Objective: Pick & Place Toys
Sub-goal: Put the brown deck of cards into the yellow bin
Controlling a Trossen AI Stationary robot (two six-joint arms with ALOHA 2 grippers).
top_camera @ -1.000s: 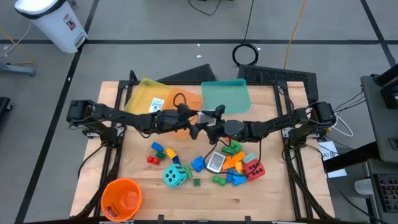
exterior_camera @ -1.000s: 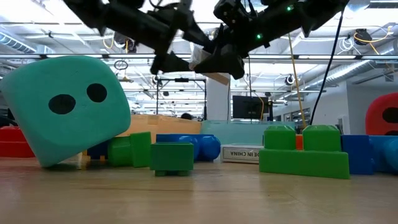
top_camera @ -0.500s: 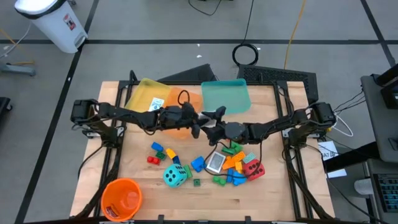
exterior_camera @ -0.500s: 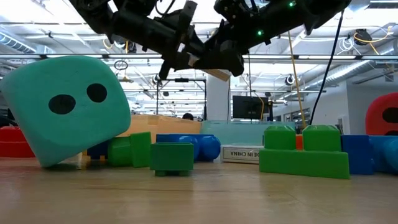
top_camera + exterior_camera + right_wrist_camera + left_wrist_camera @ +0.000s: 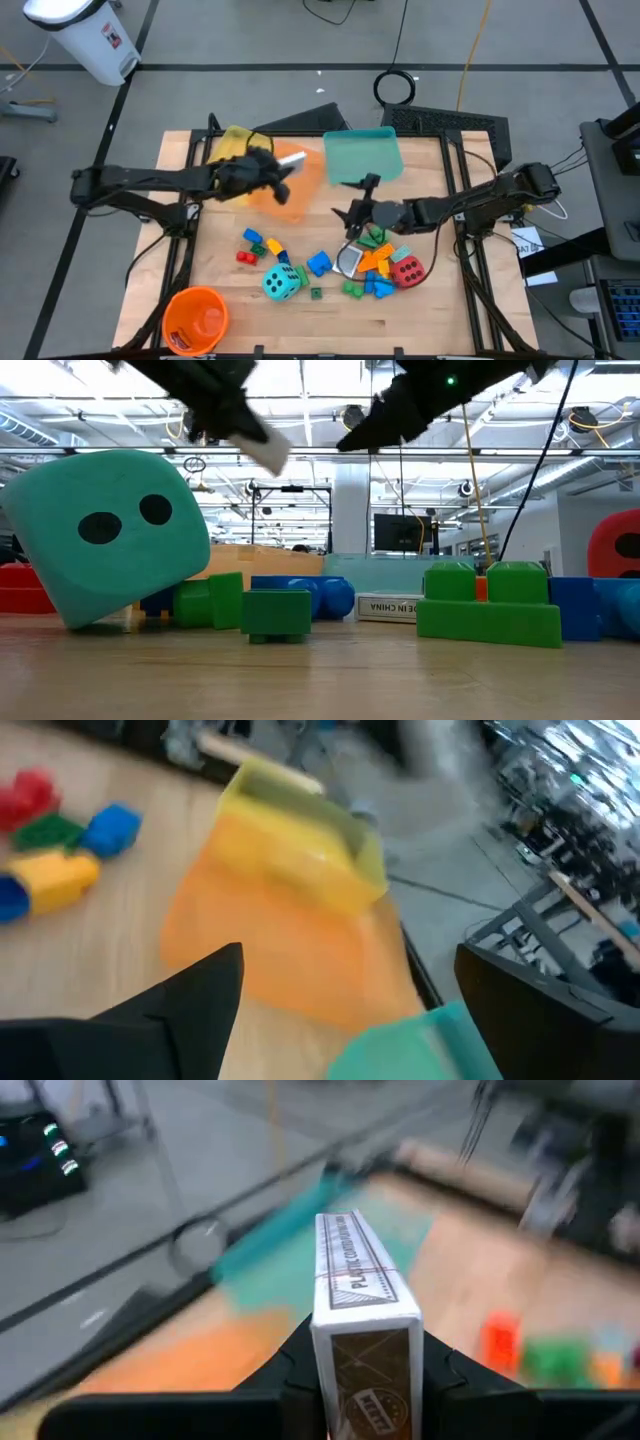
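A white card box (image 5: pixel 291 160) hangs over the orange tray (image 5: pixel 305 182) with my left gripper (image 5: pixel 282 167) shut on it. The low view has the box (image 5: pixel 266 456) high above the table. My right gripper (image 5: pixel 351 203) stands open with nothing in it, just near of the teal tray (image 5: pixel 362 155) and above the toy pile. Coloured bricks (image 5: pixel 372 262), a red die (image 5: pixel 407 270) and a cyan die (image 5: pixel 282 282) lie on the table. A few more bricks (image 5: pixel 258 246) lie to their left. My left gripper pinches the card box between its two fingers (image 5: pixel 296 1372), one on each broad face, at the box's end nearest the wrist (image 5: pixel 365 1370). The fingers reach in from the table's left and lie along the box. The box is lifted clear, on edge, and sticks out beyond the fingertips.
A yellow tray (image 5: pixel 232 146) sits left of the orange one at the far side. An orange bucket (image 5: pixel 195 318) stands at the near left corner. A second white card box (image 5: pixel 346 262) lies among the bricks. Bare wood lies along the near edge.
The two grippers met over the table's middle with the card box between them. My left gripper has taken hold of the box and carried it toward the far left, over the orange tray. My right gripper has let go and drawn back toward the right.
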